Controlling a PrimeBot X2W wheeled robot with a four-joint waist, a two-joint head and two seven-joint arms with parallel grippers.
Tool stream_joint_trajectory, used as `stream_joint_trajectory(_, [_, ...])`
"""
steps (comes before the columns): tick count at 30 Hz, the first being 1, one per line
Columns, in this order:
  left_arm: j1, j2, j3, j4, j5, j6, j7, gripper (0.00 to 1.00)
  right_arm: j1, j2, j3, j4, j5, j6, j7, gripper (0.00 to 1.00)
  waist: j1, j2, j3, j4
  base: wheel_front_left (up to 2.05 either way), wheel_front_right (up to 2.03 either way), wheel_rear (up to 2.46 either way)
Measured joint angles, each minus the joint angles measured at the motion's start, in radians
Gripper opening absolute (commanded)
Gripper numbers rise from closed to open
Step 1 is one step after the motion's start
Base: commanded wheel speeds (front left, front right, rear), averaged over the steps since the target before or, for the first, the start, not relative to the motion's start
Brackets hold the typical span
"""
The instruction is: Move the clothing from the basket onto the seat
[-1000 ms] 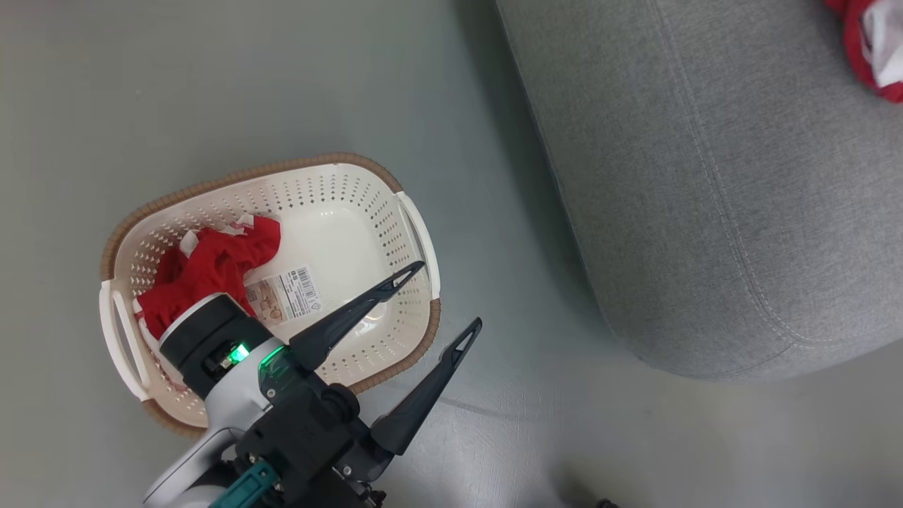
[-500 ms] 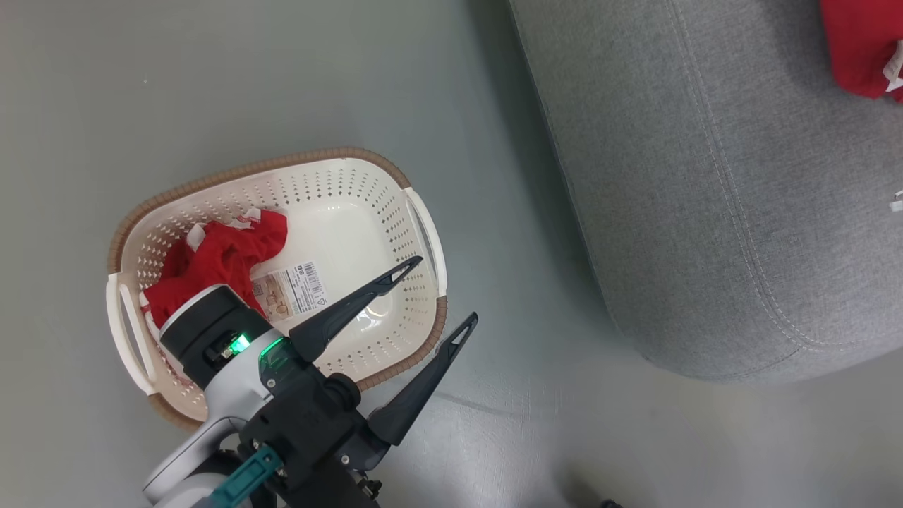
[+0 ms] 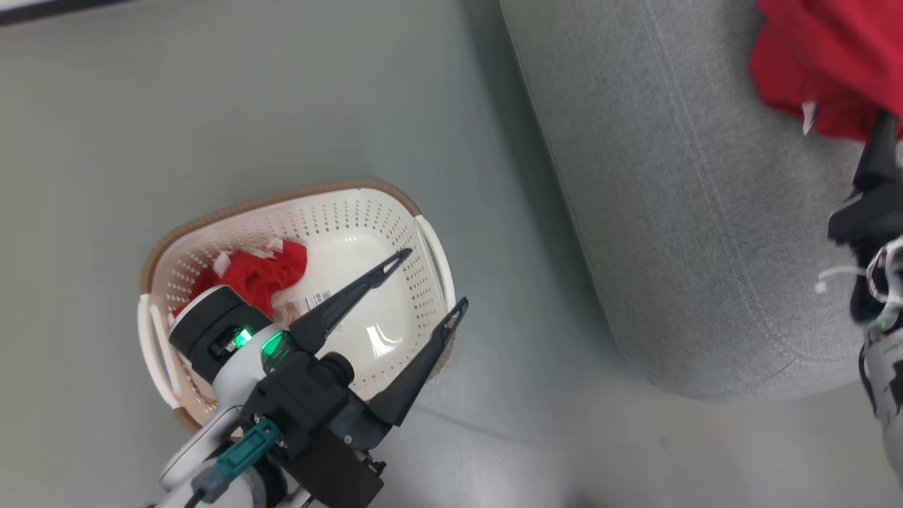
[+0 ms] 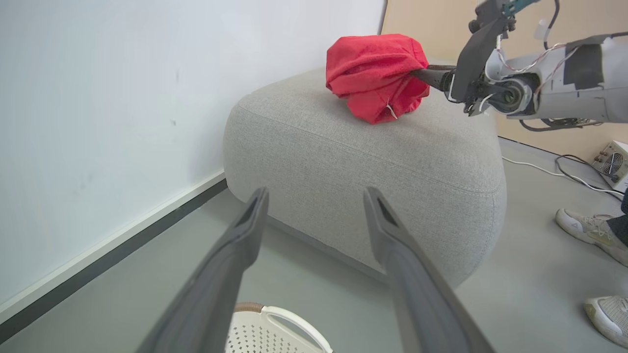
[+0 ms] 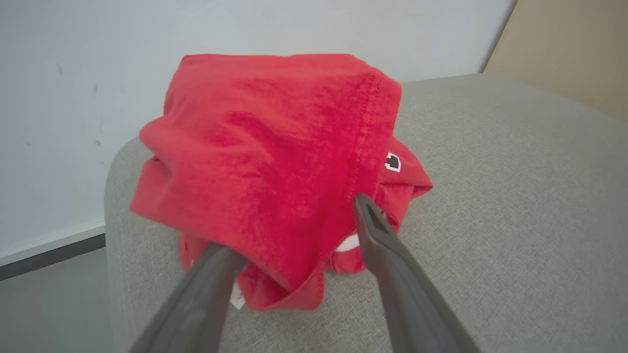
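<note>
The left gripper (image 3: 434,278), spread and empty, points toward the seat (image 3: 670,212) above the basket (image 3: 338,204), long axis left-right, 1 red garment (image 3: 257,279) inside. The right gripper (image 5: 292,223), also spread, has the second garment (image 5: 265,147) bunched on the seat

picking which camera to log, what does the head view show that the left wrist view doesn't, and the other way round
Head view: a red garment lying in the basket, next to its printed label. Left wrist view: a white wall, a person's shoes and floor cables. Shared: the grey sofa, a second red garment on it, the basket's rim, and the open left gripper.
</note>
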Motion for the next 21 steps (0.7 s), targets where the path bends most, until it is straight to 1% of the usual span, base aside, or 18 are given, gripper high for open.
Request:
stream_joint_trajectory(4, [0.002,-0.016,0.005,0.031,-0.008,0.016,-0.019,1.0,0.056,0.012,-0.003,-0.027,0.001,0.004,-0.01,1.0,0.0,0.0,-0.033,0.011,0.0,0.0,0.0])
stream_joint_trajectory(11, [0.026,-0.043,0.018,0.084,-0.022,0.035,-0.047,1.0,0.154,0.053,0.014,-0.085,-0.001,0.006,-0.017,1.0,-0.0001,-0.0001,-0.094,0.038,0.0,0.0,0.0])
stream_joint_trajectory(13, [0.03,-0.052,0.018,0.099,-0.024,0.041,-0.055,1.0,0.182,0.055,0.02,-0.102,-0.002,0.013,-0.018,1.0,-0.0001,-0.0001,-0.111,0.049,0.0,0.0,0.0])
stream_joint_trajectory(16, [0.037,-0.067,0.02,0.117,-0.035,0.051,-0.066,1.0,0.22,0.059,0.03,-0.136,-0.006,0.015,-0.018,1.0,-0.0001,-0.0001,-0.134,0.07,0.0,0.0,0.0])
stream_joint_trajectory(18, [0.049,-0.069,0.021,0.132,-0.049,0.053,-0.072,1.0,0.242,0.069,0.04,-0.158,-0.011,0.015,-0.019,1.0,-0.0001,-0.0001,-0.149,0.086,0.0,0.0,0.0])
stream_joint_trajectory(21, [0.064,-0.072,0.032,0.15,-0.058,0.069,-0.082,1.0,0.267,0.087,0.058,-0.191,-0.017,0.022,-0.019,1.0,-0.0001,-0.0002,-0.17,0.109,0.0,0.0,0.0])
